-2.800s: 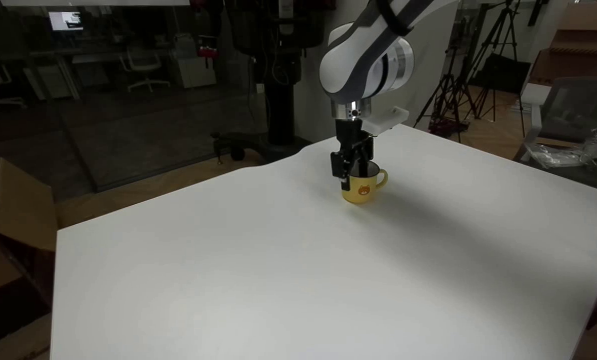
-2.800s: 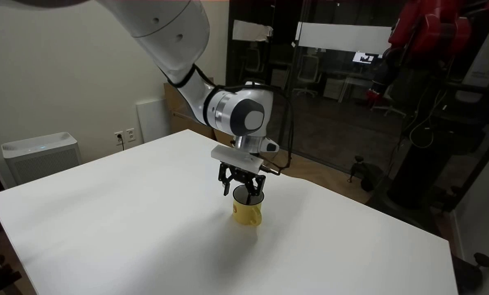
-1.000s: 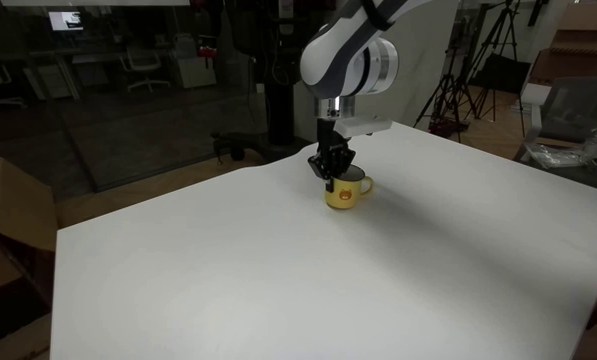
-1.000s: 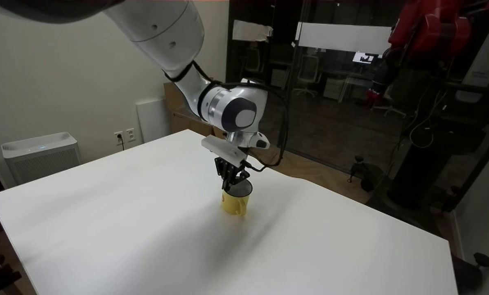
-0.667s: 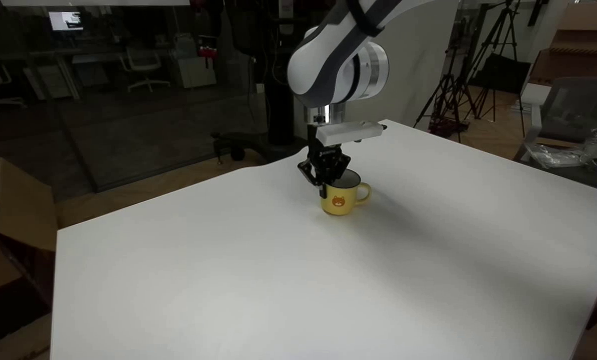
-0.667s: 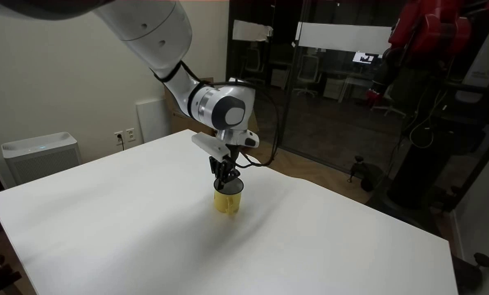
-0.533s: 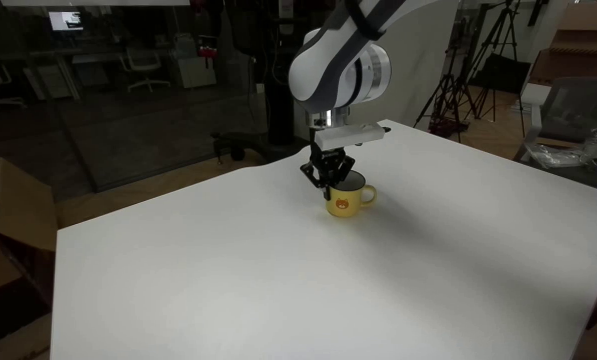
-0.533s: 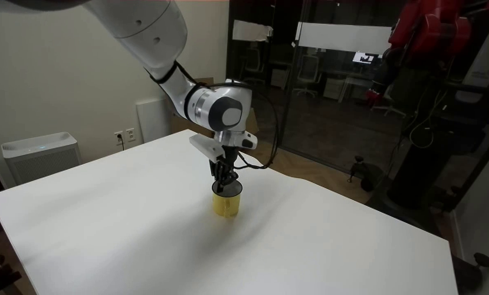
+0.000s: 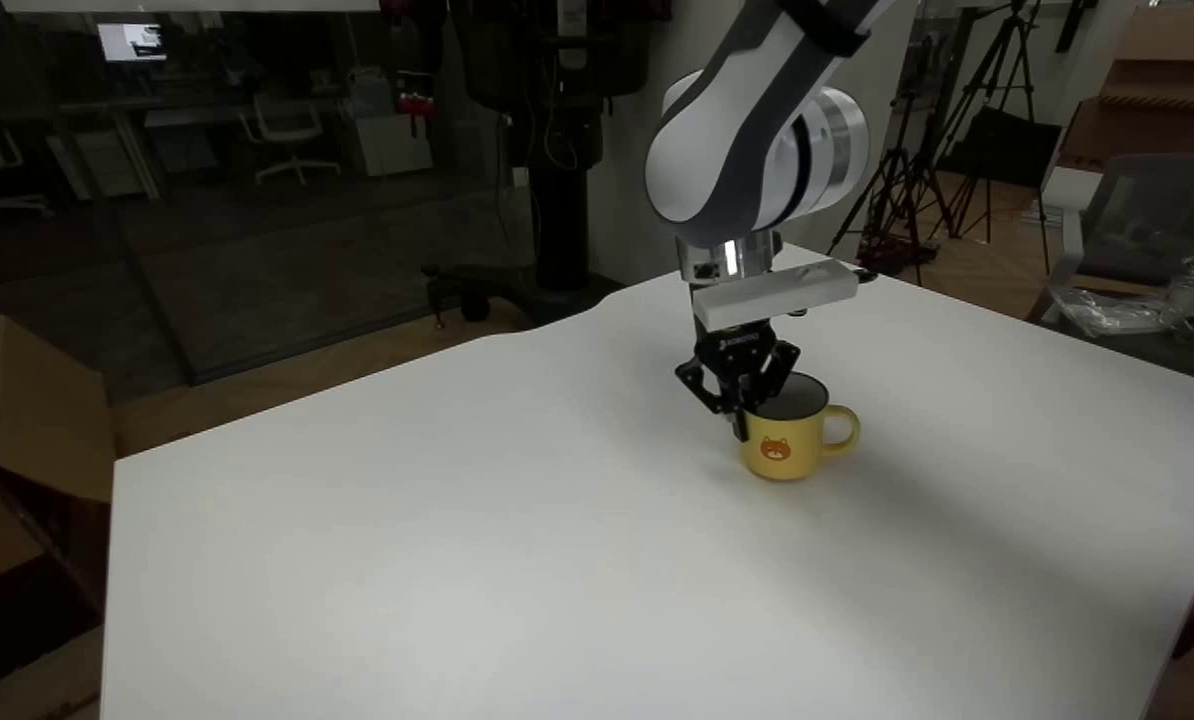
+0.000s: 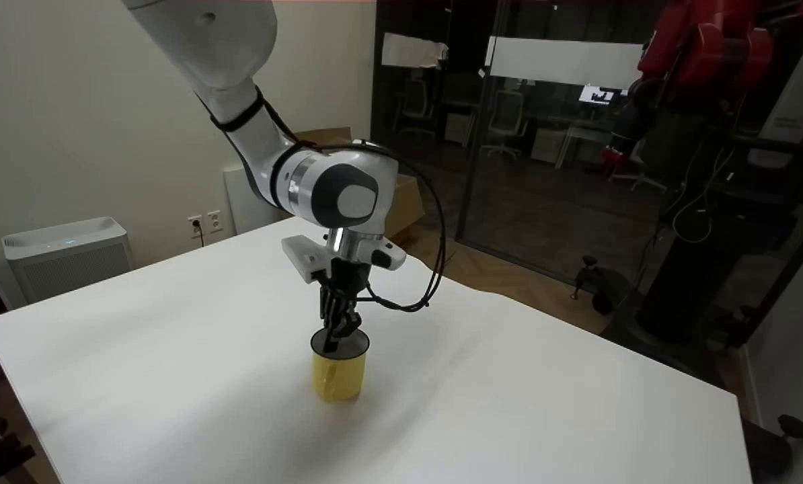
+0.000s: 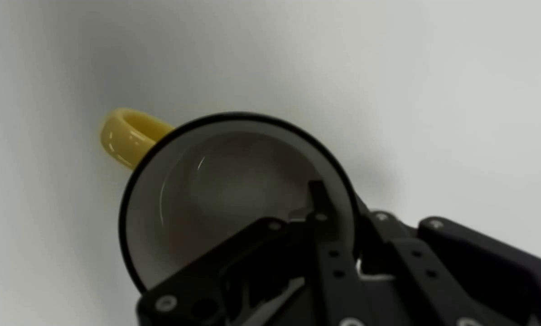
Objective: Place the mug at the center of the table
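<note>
- Grasping with the gripper (image 9: 745, 420) the wall of the yellow mug (image 9: 798, 446): clenched, with one finger (image 11: 322, 203) inside the rim (image 11: 239, 116) and another outside.
- Held upright below the gripper, above or on the counter (image 9: 407, 560); cannot tell which.
- Oriented with handle (image 9: 853, 430) away from the fingers.
- Showing in an exterior view alone an orange animal face (image 9: 775, 449) on the outer wall.
- Showing in the wrist view alone the mug's floor (image 11: 239, 190).

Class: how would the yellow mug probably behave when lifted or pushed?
The mug seems stiff: its dark rim curves evenly, without visible dents. Glossy highlights on the handle suggest a smooth, possibly slippery surface. Pinched by the gripper at one side of the rim, it could swing or tilt when lifted.
</note>
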`<state>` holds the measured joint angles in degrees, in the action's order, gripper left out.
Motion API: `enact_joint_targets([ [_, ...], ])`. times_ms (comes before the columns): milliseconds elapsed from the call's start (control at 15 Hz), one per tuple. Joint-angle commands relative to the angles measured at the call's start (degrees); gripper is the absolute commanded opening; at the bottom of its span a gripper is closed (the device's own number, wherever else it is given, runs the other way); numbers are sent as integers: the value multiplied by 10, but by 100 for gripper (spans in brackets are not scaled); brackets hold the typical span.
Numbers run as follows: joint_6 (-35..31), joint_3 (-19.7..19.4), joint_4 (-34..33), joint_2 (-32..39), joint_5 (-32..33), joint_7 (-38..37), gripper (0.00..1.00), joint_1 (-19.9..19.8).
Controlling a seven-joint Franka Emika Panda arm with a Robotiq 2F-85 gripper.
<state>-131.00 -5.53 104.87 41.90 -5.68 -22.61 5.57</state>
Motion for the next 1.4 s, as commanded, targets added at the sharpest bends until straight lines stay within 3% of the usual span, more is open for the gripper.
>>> enact_joint_targets([
  [0,-92,-8,107,-52,5,-13,2,4],
  [67,-149,-8,125,-56,11,0,2,5],
  [267,-237,4,161,-66,0,21,2,-2],
  [533,-286,30,198,-84,-34,46,2,-29],
  [800,-293,97,208,-95,-95,138,2,-100],
  [867,-289,113,207,-96,-109,160,35,-117],
  [1000,-285,135,208,-96,-132,192,42,-140],
  [1333,-270,145,217,-108,-150,221,76,-156],
])
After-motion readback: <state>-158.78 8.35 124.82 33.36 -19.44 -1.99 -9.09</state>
